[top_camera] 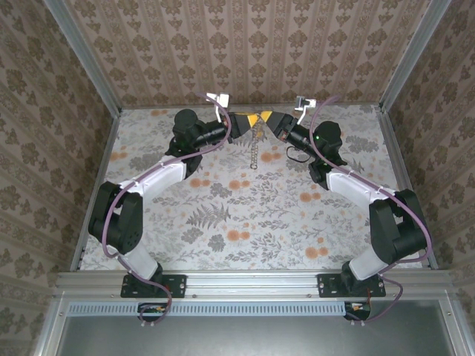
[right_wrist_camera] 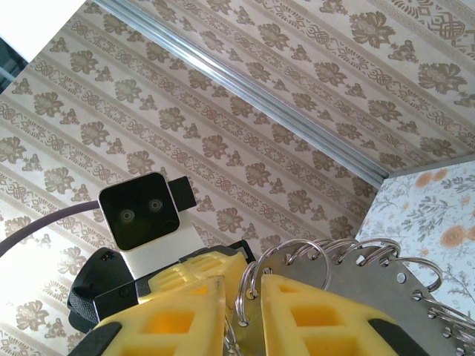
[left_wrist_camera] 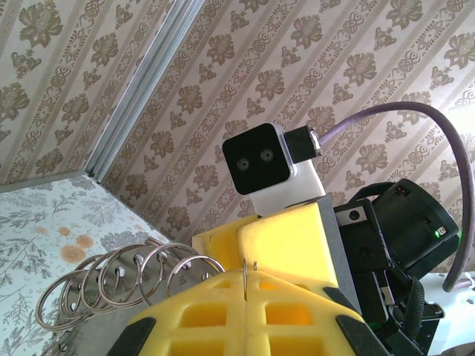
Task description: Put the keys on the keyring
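Observation:
At the far middle of the table my two grippers meet tip to tip, the left gripper (top_camera: 250,121) against the right gripper (top_camera: 267,119). My left gripper (left_wrist_camera: 245,288) is shut on the keyring (left_wrist_camera: 245,274), a thin metal ring seen edge-on between its yellow pads. The right gripper (right_wrist_camera: 243,300) is opening, with a narrow gap at the same end ring (right_wrist_camera: 251,285) and the tip of a grey holed strip (right_wrist_camera: 356,285). Several more rings (left_wrist_camera: 111,285) hang off that strip in a row. I cannot make out the keys.
The row of rings (top_camera: 256,150) dangles from the grippers' meeting point toward the flowered table (top_camera: 245,215). Papered walls stand close behind and on both sides, with a metal corner post (left_wrist_camera: 141,89). Purple cables (top_camera: 326,159) loop along both arms.

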Action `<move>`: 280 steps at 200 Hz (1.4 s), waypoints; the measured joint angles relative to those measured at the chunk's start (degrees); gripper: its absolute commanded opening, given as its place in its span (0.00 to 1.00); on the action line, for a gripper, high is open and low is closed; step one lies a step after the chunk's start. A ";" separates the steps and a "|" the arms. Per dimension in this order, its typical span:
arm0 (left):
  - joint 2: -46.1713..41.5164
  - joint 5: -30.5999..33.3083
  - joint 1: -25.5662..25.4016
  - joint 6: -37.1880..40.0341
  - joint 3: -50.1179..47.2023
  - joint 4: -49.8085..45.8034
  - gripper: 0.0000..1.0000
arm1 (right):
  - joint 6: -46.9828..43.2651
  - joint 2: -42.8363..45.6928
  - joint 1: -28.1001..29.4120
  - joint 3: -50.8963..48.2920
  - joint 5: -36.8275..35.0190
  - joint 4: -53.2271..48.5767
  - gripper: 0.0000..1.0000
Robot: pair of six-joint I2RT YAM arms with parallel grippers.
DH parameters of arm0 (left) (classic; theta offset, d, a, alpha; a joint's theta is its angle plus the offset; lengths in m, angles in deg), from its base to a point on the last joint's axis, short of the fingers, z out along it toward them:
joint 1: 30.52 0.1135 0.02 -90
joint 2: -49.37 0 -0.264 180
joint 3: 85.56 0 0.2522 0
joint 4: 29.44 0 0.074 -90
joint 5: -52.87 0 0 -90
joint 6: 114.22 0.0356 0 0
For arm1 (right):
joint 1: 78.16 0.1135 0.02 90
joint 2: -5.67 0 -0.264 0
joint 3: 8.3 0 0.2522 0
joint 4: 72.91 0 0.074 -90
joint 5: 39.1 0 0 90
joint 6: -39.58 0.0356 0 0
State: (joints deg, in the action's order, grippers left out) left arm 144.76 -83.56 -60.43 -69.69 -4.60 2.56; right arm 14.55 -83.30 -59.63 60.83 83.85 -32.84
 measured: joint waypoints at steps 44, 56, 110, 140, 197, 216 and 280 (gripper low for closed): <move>0.00 0.00 0.00 0.00 0.00 0.15 0.00 | 0.11 0.00 0.07 0.00 -0.02 0.00 0.27; 0.00 0.00 0.00 0.02 0.00 0.15 0.00 | 0.20 0.00 0.07 0.00 -0.02 0.00 0.28; 0.00 0.00 0.00 0.00 0.00 0.15 0.00 | 0.37 0.74 0.17 -1.86 -1.09 1.05 0.27; 0.00 0.02 0.00 0.00 0.00 0.15 0.00 | 1.49 0.74 0.39 -3.15 -1.27 3.63 0.26; 0.00 0.04 0.00 0.02 0.00 0.15 0.00 | 2.78 0.74 0.50 -4.24 -1.31 7.76 0.25; 0.00 0.07 0.00 0.00 0.00 0.17 0.00 | 2.84 0.74 0.50 -4.24 -1.31 7.87 0.25; 0.00 0.24 0.02 0.00 0.00 0.35 0.00 | 2.99 0.52 1.53 -4.11 -1.27 7.78 0.24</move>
State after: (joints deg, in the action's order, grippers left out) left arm 144.76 -83.32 -60.41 -69.69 -4.60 2.91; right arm 17.55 -82.78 -58.10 56.72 82.58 -25.06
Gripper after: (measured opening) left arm 0.044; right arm 0.238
